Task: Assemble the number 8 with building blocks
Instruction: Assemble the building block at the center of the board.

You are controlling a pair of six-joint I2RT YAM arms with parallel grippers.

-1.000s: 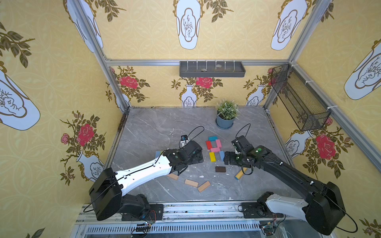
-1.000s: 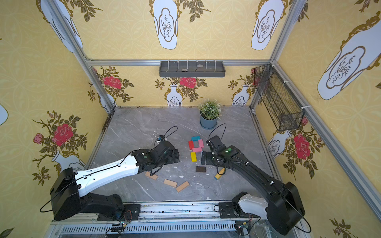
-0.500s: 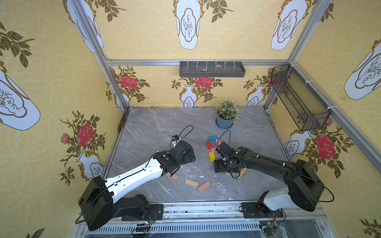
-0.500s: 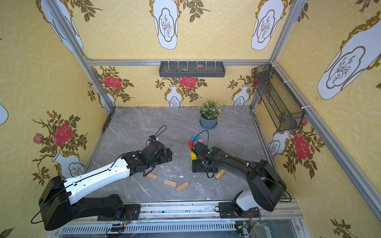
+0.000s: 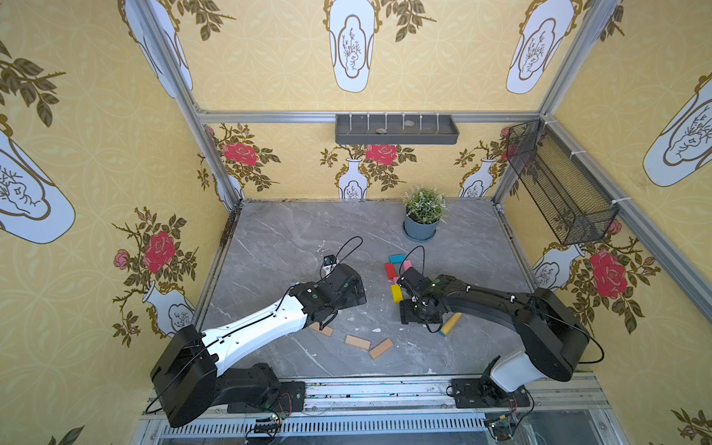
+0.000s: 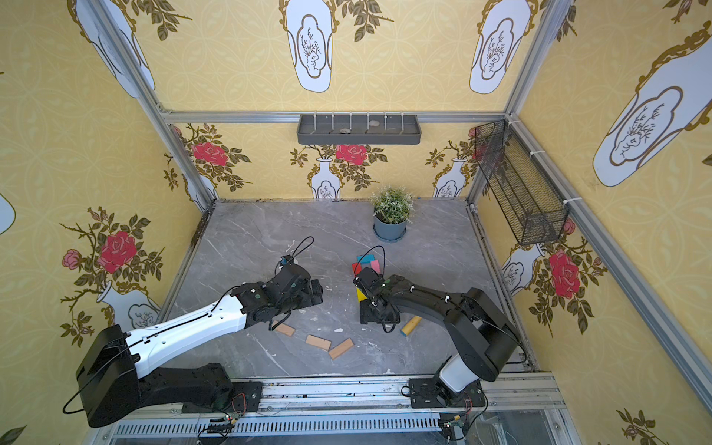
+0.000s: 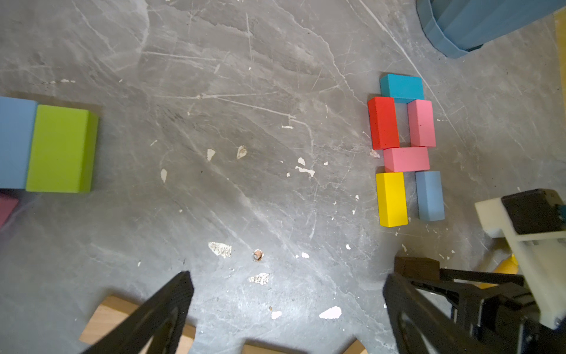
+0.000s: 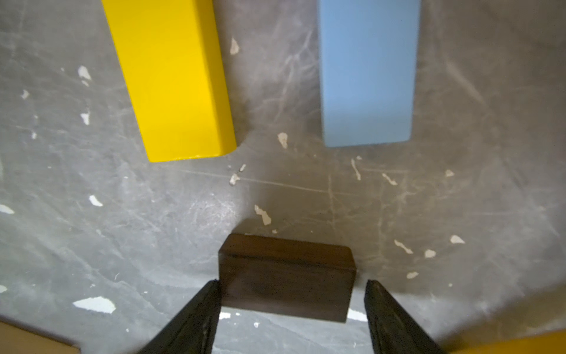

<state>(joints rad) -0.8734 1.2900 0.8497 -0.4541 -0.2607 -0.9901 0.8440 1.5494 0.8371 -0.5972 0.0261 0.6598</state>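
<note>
- The right gripper (image 8: 291, 282) has swung in from beside the figure and come down over the small dark brown wooden block (image 8: 284, 260). That block lay bare on the grey marble tabletop (image 5: 289, 239) a second ago.
- Its jaws, wide a moment ago, are narrowing on the block's short ends. One finger touches an end and the other stands just off, so I judge the grip not yet made.
- The left gripper (image 7: 288, 277) has drawn back a little from the coloured figure. It hangs with its jaws spread wide and holds nothing.
- The number 8 is six blocks along:
  - a teal block (image 7: 401, 87) as top bar
  - a red block (image 7: 382, 122) and a pink block (image 7: 421, 122) below it
  - a second pink block (image 7: 405, 159) as middle bar
  - a yellow block (image 7: 392, 199) and a light blue block (image 7: 430, 196) as lower sides
- Only the bottom bar is missing, and the brown block lies near that open end, so it is likely the closing piece.
- In both top views the right wrist hides the brown block and part of the figure's lower half.
- A lime green block (image 7: 59, 148) touches another light blue block, which the frame edge cuts off.
- The brown block has not left the table.
</note>
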